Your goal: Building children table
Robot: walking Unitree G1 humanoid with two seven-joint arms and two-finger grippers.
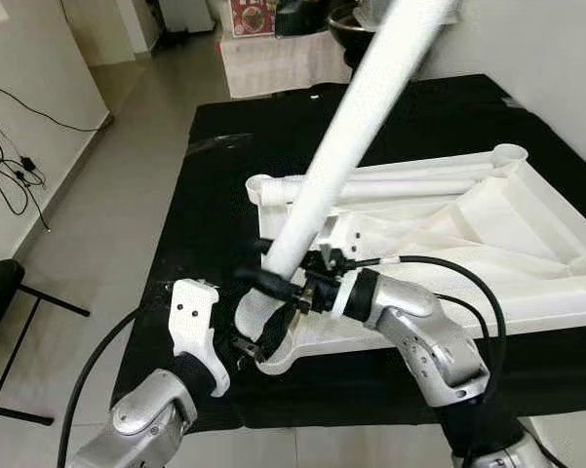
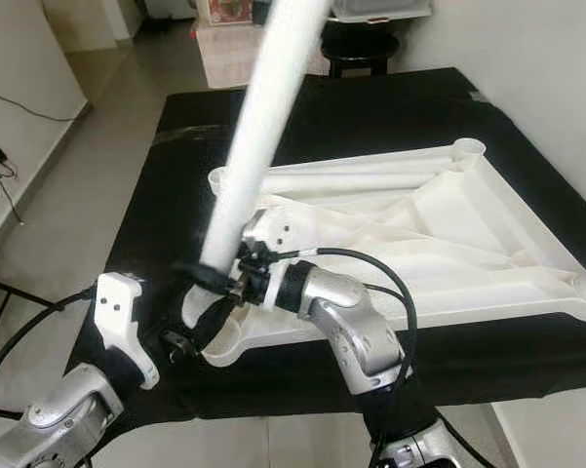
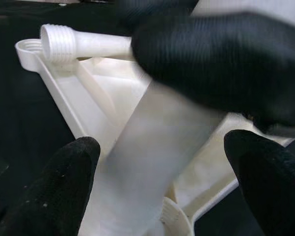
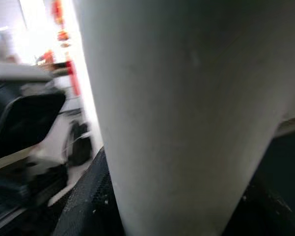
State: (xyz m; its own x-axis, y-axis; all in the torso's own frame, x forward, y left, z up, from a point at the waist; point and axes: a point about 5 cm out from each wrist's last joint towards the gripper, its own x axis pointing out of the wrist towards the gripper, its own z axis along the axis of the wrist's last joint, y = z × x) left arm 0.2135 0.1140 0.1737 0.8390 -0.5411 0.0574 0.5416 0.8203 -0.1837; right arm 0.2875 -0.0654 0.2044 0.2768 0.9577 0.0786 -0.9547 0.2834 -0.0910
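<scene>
The right end effector [image 1: 285,285] holds the white leg [image 1: 346,136] near its lower end; its long axis tilts up and away from the corner socket [image 1: 273,356] of the overturned tabletop [image 1: 488,244] on the black desk [image 1: 224,195]; the left end effector [image 3: 157,187] is wide around the leg.

White tabletop [image 1: 527,244] on black-draped table [image 1: 224,156]

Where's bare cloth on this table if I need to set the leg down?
Bare black cloth lies left of the upturned tabletop, and a band runs behind it toward the far edge. The near-left corner is crowded: the right gripper holds the leg over the socket, with the left gripper beside it.
</scene>
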